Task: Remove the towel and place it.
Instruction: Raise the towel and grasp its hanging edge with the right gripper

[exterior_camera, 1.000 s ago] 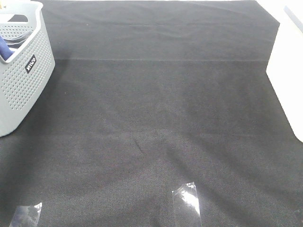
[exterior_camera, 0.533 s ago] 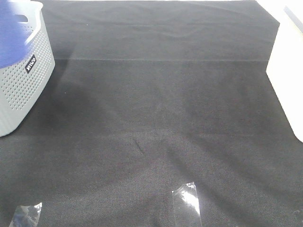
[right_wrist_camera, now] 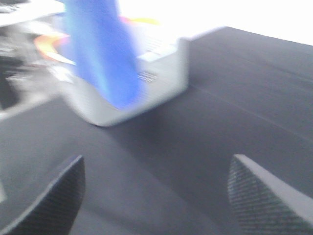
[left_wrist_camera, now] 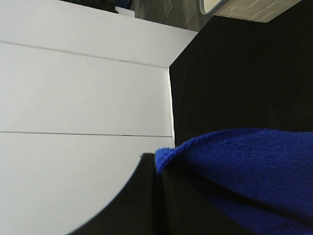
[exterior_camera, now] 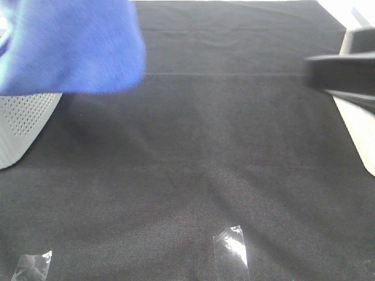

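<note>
I am seeing the towel (exterior_camera: 73,47) in the upper left of the high view. It is hanging in the air as a blurred blue mass and is covering most of the grey basket (exterior_camera: 23,126) below it. Only the lower perforated wall of the basket is showing.

In the left wrist view the left gripper (left_wrist_camera: 159,169) is pinching the towel at its stitched hem, and the blue cloth is spreading away from the dark fingers.

The right gripper (right_wrist_camera: 161,196) is standing wide open. Its 2 textured fingertips (right_wrist_camera: 266,196) are well apart and nothing is lying between them. This view is also showing the towel and the basket, both blurred.

In the high view the right arm (exterior_camera: 343,73) is showing at the right edge as a dark blurred bar, well apart from the towel, in front of a white object (exterior_camera: 357,134). The black cloth (exterior_camera: 193,158) is covering the table. 2 pieces of clear tape (exterior_camera: 231,254) are lying on it along the lower edge of the frame.
</note>
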### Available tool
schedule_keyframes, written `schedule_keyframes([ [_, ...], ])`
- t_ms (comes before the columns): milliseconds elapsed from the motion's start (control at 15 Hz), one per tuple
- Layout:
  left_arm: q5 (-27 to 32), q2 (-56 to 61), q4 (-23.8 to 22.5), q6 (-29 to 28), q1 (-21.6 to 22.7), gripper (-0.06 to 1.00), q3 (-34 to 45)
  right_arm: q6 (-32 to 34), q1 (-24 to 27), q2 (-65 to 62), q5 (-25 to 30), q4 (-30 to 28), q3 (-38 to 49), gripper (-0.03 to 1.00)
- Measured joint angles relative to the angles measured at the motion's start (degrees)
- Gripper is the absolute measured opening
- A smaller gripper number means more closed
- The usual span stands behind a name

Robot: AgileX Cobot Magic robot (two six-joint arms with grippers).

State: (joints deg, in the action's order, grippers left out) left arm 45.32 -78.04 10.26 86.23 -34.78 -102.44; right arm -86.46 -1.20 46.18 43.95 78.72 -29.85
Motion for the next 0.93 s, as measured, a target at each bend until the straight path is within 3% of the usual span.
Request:
schedule_keyframes([
  [133,0.0,-0.63,-0.17,0.11,-2.23,0.0,0.06,-13.29,0.0,9.4,10.26,10.49,0.0,0.76],
  [400,0.0,-1.26,-0.34,0.11,-7.68,0.0,0.06,-28.13,0.0,25.84,21.03,17.13,-0.57,0.76],
  [533,0.0,-1.26,-0.29,0.11,-9.0,0.0,0.06,-30.19,-0.23,33.12,24.29,17.82,-3.32,0.76],
  [933,-0.4,-1.26,0.06,0.11,-9.68,0.0,0.06,-28.93,-13.24,45.49,25.1,14.84,-15.07,0.76],
])
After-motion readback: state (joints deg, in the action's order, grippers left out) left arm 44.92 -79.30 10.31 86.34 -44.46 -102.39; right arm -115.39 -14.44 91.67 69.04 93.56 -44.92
